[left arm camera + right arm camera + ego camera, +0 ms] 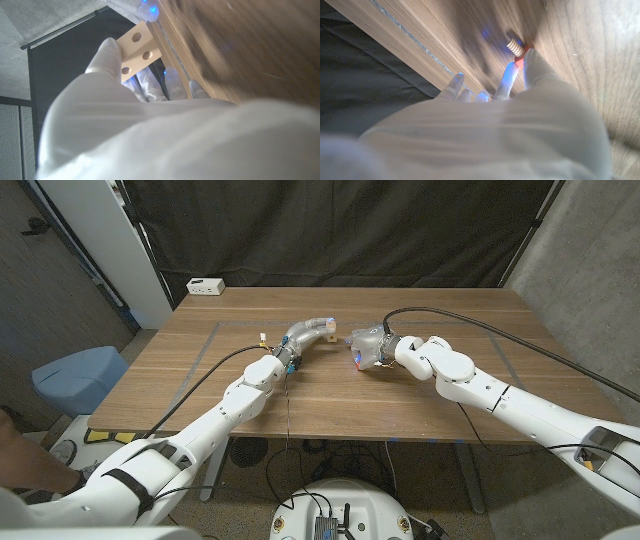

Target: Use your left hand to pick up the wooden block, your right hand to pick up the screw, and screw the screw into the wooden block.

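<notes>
Wooden block (pixel 136 50) held in left robot hand (pixel 125 100) fingertips.

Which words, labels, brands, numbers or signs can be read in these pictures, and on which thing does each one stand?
None can be read.
Wooden block held by the left hand: two holes, no print.
Screw pinched by the right hand: pale thread, red head, no marking.
White box at the table's far corner: dark spots, too small to read.

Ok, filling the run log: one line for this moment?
left hand: holds wooden block | right hand: pinches screw | screw not yet in block
</notes>
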Robot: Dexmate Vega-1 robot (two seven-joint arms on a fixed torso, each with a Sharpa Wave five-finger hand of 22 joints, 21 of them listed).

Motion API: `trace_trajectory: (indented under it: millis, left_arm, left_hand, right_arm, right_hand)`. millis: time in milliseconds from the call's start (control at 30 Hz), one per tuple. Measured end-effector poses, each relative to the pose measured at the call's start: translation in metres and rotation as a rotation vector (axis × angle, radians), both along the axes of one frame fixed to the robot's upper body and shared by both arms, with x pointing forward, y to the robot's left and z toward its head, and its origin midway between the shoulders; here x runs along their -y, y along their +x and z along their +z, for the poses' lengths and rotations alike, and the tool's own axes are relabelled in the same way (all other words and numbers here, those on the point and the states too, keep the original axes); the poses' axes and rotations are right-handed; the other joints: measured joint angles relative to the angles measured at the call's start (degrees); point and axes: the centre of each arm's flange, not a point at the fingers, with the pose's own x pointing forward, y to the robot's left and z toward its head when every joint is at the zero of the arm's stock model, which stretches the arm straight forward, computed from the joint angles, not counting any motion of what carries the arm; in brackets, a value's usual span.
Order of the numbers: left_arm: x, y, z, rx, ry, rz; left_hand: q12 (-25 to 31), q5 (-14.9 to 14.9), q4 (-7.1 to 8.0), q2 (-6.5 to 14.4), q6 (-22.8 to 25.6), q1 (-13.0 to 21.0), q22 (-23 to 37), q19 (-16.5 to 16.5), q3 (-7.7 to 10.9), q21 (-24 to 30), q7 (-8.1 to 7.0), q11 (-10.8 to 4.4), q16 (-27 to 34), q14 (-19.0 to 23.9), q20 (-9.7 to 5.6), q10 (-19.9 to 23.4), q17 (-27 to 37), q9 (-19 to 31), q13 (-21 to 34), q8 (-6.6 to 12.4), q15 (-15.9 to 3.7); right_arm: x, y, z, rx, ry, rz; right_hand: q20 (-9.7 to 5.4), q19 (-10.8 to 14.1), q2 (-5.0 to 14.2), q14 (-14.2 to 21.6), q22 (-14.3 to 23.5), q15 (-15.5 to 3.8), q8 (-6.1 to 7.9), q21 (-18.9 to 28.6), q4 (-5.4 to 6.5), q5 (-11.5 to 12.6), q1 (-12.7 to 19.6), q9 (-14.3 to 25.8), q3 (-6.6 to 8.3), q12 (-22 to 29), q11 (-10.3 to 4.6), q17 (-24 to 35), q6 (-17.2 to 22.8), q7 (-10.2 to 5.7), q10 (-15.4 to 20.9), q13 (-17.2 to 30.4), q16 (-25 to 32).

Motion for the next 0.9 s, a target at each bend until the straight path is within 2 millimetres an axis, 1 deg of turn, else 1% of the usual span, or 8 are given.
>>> trace_trajectory:
  millis: [200, 267, 400, 533, 600, 667, 733, 900]
  left_arm:
    - [0.001, -0.0019, -0.0005, 0.001, 0.001, -0.003]
    - [0.001, -0.0018, -0.0007, 0.0, 0.001, -0.002]
    - [0.0009, -0.0021, -0.0012, -0.001, 0.001, -0.002]
    - [0.0009, -0.0019, -0.0015, -0.002, 0.001, -0.003]
    - [0.0006, -0.0012, -0.0031, -0.006, 0.001, -0.002]
    - [0.0007, -0.0012, -0.0031, -0.007, 0.001, -0.003]
    - [0.0003, 0.0002, -0.0032, -0.01, 0.001, -0.002]
    - [0.0005, 0.0021, -0.0022, -0.011, 0.0, -0.003]
  left_hand:
    - [0.0, 0.0, -0.04, 0.0, 0.0, 0.0, 0.0, 0.0, -0.05, 0.0, 0.0, 0.0, 0.0, 0.0, 0.0, 0.0, 0.0, 0.0, 0.0, 0.0, 0.0]
    - [0.0, 0.0, -0.04, 0.0, 0.0, 0.0, 0.0, 0.0, -0.05, 0.0, 0.0, -0.01, 0.0, 0.0, 0.0, 0.0, 0.0, 0.0, 0.0, 0.0, 0.0]
    - [0.0, 0.0, -0.1, 0.0, 0.0, 0.0, 0.0, 0.0, -0.11, 0.0, 0.0, -0.01, 0.0, 0.0, 0.0, 0.0, 0.0, 0.0, 0.0, 0.0, 0.0]
    - [0.0, 0.0, -0.11, 0.0, 0.0, 0.0, 0.0, 0.0, -0.12, 0.0, 0.0, -0.01, 0.0, 0.0, 0.0, 0.0, 0.0, 0.0, 0.0, 0.0, 0.0]
    - [0.0, 0.0, -0.14, 0.0, 0.0, 0.0, 0.0, 0.0, -0.15, 0.0, 0.0, -0.01, 0.0, 0.0, 0.0, 0.0, 0.0, 0.0, 0.0, 0.0, 0.0]
    - [0.0, 0.0, -0.12, 0.0, 0.0, 0.0, 0.0, 0.0, -0.13, 0.0, 0.0, -0.02, 0.0, 0.0, 0.0, 0.0, 0.0, 0.0, 0.0, 0.0, 0.0]
    - [0.0, 0.0, -0.05, 0.0, 0.0, 0.0, 0.0, 0.0, -0.05, 0.0, 0.0, -0.05, 0.0, 0.0, 0.0, -0.1, 0.0, 0.0, 0.0, 0.0, 0.0]
    - [-0.1, 0.0, -0.02, 0.0, 0.0, 0.0, 0.0, 0.0, -0.01, 0.0, 0.0, 0.12, 0.0, 0.0, 0.0, 0.1, 0.0, 0.0, 0.0, 0.0, 0.0]
  right_arm:
    - [0.0004, 0.0003, 0.0011, -0.008, 0.001, -0.01]
    - [-0.0001, 0.0001, 0.0022, -0.006, 0.002, -0.009]
    - [-0.0008, 0.0003, 0.0036, -0.015, -0.003, -0.017]
    - [-0.0022, 0.0001, 0.0049, -0.019, -0.008, -0.019]
    - [-0.0024, 0.0002, 0.0046, -0.027, -0.013, -0.023]
    - [-0.0025, 0.0002, 0.0046, -0.032, -0.016, -0.026]
    - [-0.0025, 0.0003, 0.0048, -0.038, -0.02, -0.03]
    - [-0.0026, -0.0001, 0.0045, -0.055, -0.025, -0.038]
  right_hand:
    - [0.0, 0.0, -0.22, -0.5, 0.0, -0.01, 0.0, -0.2, 0.23, 0.0, 0.2, 0.6, 0.23, -0.7, 0.81, 0.0, -2.9, -0.18, -0.9, 0.0, -0.3]
    - [0.17, -0.2, -0.22, -0.6, 0.0, -0.08, -0.11, -0.5, 0.24, 0.0, 0.2, 0.7, 0.23, -0.9, 0.6, 0.0, -3.9, -0.18, -1.5, 0.0, -0.5]
    - [0.54, -0.5, -0.21, -1.5, 0.0, -0.01, -0.33, -0.5, 0.23, 0.0, 0.2, 0.7, 0.23, -1.1, 1.04, 0.0, -5.7, -0.23, -2.3, 0.0, -0.8]
    - [1.07, -1.1, -0.62, -1.9, 0.0, 0.21, -1.23, -0.5, 0.24, 0.0, -0.2, 0.7, 0.23, -1.3, 1.22, 0.0, -7.9, -0.68, -3.5, 0.0, -0.9]
    - [1.36, -1.4, -0.91, -2.5, 0.0, 0.01, -1.84, -0.5, 0.36, 0.0, -0.5, 0.6, 0.36, -1.6, 1.12, 0.0, -9.1, -0.6, -4.2, 0.0, -1.3]
    - [1.82, -1.8, -1.01, -3.0, 0.0, 0.52, -2.52, -0.5, 0.46, 0.0, -0.6, 0.0, 0.45, -1.6, 1.54, 0.0, -10.2, -0.72, -5.1, 0.0, -1.5]
    - [2.09, -2.1, -1.14, -3.5, 0.1, 0.99, -3.17, -0.5, 0.47, 0.0, -0.7, -0.5, 0.47, -1.6, 1.63, 0.0, -11.4, -0.87, -5.8, 0.0, -1.6]
    - [2.54, -2.5, -1.58, -4.1, 0.2, 1.01, -3.64, -0.5, 0.48, 0.0, -1.2, -1.1, 0.47, -1.6, 1.62, 0.0, -12.2, -0.9, -6.4, 0.0, -1.6]
